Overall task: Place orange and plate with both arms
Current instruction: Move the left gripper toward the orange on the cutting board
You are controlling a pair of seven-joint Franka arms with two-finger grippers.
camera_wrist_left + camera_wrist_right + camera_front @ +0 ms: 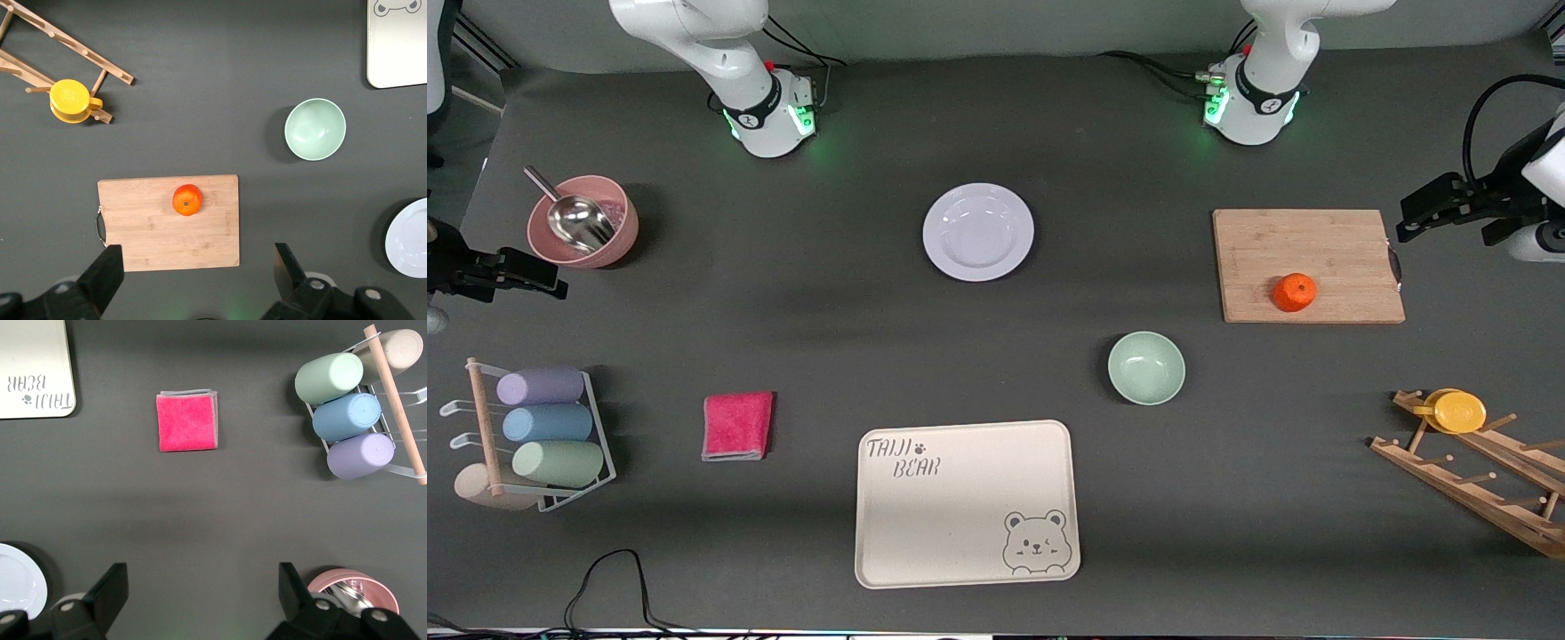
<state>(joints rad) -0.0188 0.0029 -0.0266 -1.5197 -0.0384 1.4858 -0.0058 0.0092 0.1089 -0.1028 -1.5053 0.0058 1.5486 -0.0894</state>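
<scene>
The orange (pixel 1294 292) sits on the cutting board (pixel 1307 265). The plate (pixel 978 231) lies on the table, between the two bases. The left gripper (pixel 197 280) and right gripper (pixel 198 600) both hang wide open, empty.

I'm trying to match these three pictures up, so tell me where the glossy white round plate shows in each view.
Front view: the glossy white round plate lies mid-table, upper centre of the picture.
Left wrist view: only part of it shows, cut by the picture's right edge.
Right wrist view: a slice shows at the lower-left corner.
Shared landmark: the cream rectangular bear tray, seen in a corner of both wrist views.
</scene>
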